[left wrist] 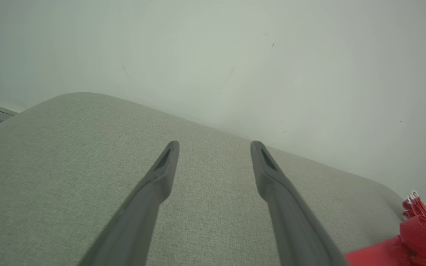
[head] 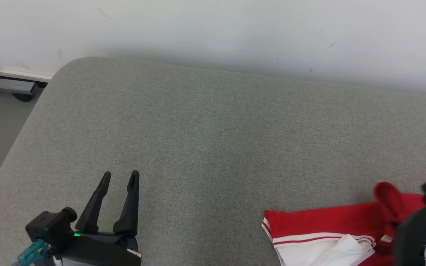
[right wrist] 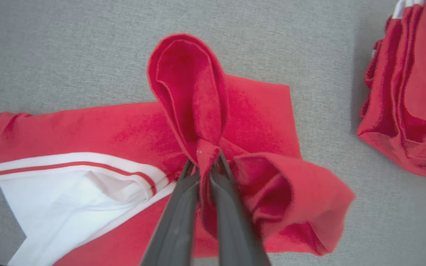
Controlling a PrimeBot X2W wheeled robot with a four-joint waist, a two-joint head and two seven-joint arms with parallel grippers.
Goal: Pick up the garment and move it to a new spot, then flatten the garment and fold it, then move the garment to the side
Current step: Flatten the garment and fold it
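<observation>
High head, low wrists, common garment (head: 327,221)

My left pincer (head: 121,176) hangs over the cushion (head: 216,140) at its near left, with the wall (head: 213,29) behind. The garment (head: 320,221) lies near right, a fold between the fingers of my right pincer (right wrist: 203,162); another pile (right wrist: 408,103) lies apart.

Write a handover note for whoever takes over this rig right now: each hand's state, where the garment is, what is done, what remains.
Left hand: open, empty, over the grey padded surface.
Right hand: shut on a raised red fold of the garment.
Garment: red and white, mostly lying rumpled on the surface at the robot's right. A separate red cloth pile lies beside it, not touching.
Done: grasp made.
Left: carry it to a new spot, flatten it, fold it, move it to the side.
</observation>
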